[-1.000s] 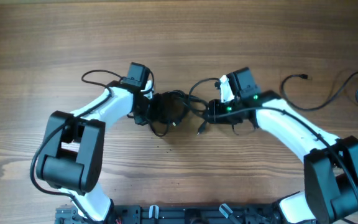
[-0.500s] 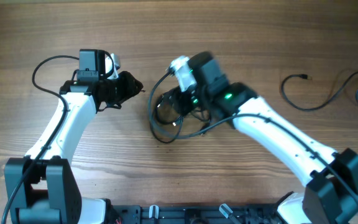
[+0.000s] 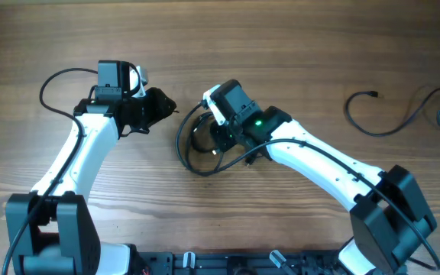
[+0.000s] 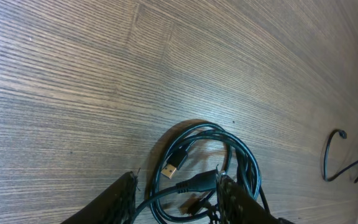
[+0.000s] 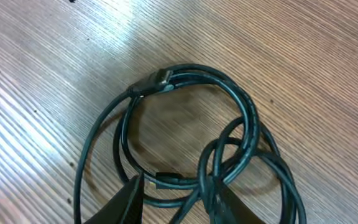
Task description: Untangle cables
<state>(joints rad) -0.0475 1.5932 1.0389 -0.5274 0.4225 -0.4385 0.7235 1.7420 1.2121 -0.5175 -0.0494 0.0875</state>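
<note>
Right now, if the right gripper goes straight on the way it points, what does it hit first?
The knotted coil of thin black cables. The right gripper points down at it, with strands showing between its open jaws; the brown wooden table lies beneath. Depth is unclear.

Notes left arm (image 3: 82,156) rising from the near-left base and stretching toward the far side, wrist bent inward toward the centre, left gripper (image 4: 176,199) with fingers parted. Notes right arm (image 3: 319,162) reaching from the near-right base diagonally across to the middle, forearm long and low, green lamp (image 3: 259,121) lit at the wrist. Finds right gripper (image 5: 173,200) angled downward, both fingers standing apart with a clear gap showing between them.
</note>
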